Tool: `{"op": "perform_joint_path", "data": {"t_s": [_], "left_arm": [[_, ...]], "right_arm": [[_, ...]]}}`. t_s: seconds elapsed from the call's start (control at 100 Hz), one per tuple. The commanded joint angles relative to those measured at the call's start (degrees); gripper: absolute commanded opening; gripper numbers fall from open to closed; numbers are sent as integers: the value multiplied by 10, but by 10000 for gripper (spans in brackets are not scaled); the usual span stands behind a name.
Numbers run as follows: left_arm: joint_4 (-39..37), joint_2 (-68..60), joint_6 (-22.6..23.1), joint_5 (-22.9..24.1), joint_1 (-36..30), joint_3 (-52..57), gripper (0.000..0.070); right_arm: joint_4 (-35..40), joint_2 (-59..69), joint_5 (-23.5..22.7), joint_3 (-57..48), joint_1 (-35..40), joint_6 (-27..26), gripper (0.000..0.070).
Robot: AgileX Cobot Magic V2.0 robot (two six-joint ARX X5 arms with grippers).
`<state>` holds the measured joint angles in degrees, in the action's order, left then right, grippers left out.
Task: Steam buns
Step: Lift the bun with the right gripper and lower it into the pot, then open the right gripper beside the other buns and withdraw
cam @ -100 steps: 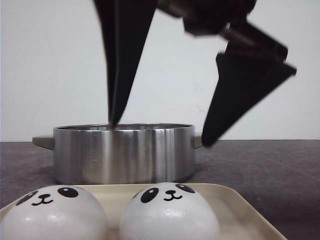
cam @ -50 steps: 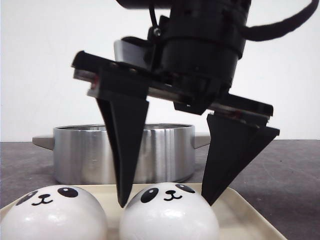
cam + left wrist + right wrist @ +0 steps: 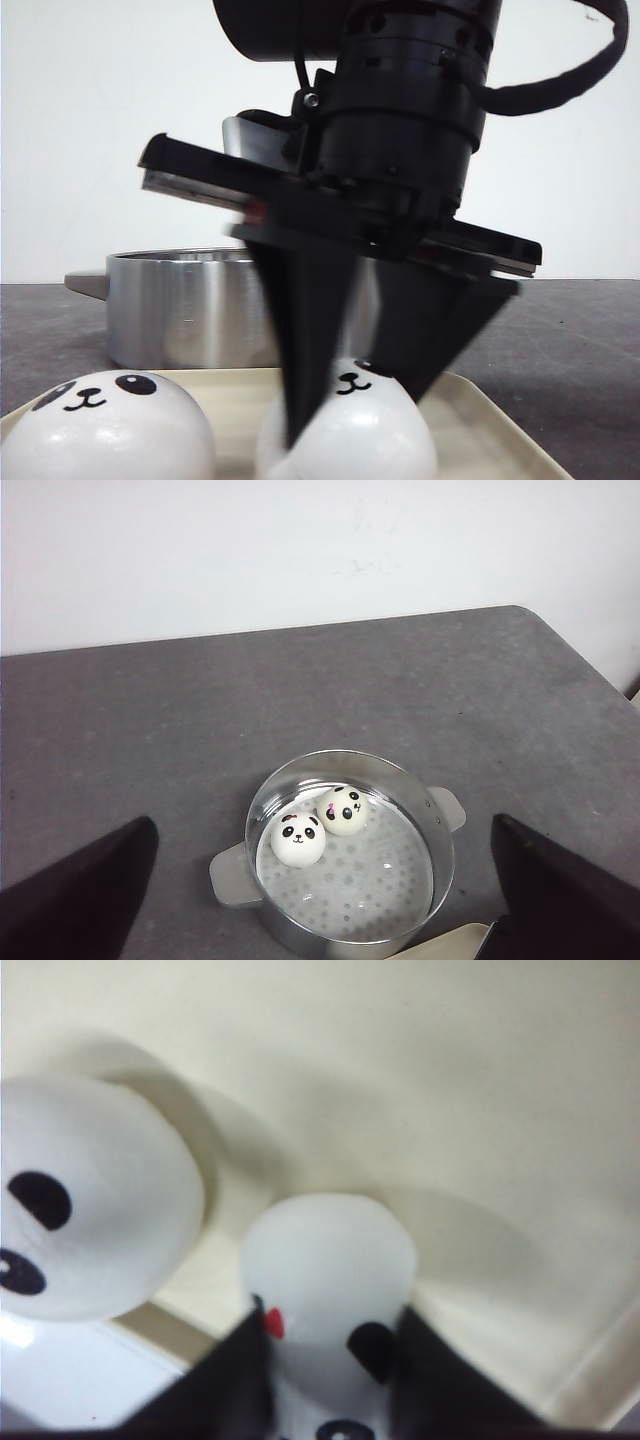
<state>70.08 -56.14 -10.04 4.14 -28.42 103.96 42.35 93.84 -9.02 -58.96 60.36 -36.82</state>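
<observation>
Lab-style test bench, bare white wall (image 3: 300,550), plain grey tabletop (image 3: 150,710), no household furnishings in view

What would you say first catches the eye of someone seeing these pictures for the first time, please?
Probably the right gripper, large and black in the middle of the front view, its fingers closed around a panda-faced bun on the cream tray. A second bun sits beside it on the tray's left. Behind stands a steel steamer pot already holding two buns.

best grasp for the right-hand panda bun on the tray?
Grip the right panda bun across its widest flanks, coming from above. It sits dome-up on the cream tray, so only the rounded sides are free. The right end effector already straddles it this way.
</observation>
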Motion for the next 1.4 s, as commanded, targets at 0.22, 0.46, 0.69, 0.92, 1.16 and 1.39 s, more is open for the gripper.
{"op": "perform_joint_path", "data": {"t_s": [0.22, 0.46, 0.69, 0.92, 1.16, 1.39], "left_arm": [[-6, -3, 4, -3, -4, 14, 700], [-10, -4, 4, -3, -4, 14, 700], [-24, -4, 4, -3, -4, 14, 700], [-23, -4, 4, -3, -4, 14, 700], [-16, -4, 3, -3, -4, 14, 700], [-6, -4, 3, -3, -4, 14, 700]], "right_arm": [[5, -46, 15, -43, 8, 16, 12], [68, -124, 43, -186, 12, 45, 10], [50, -96, 89, -302, -64, 125, 7], [5, 0, 30, -310, -162, 139, 7], [2, 116, -4, -310, -200, 143, 7], [4, 182, -4, -310, -201, 148, 7]]}}
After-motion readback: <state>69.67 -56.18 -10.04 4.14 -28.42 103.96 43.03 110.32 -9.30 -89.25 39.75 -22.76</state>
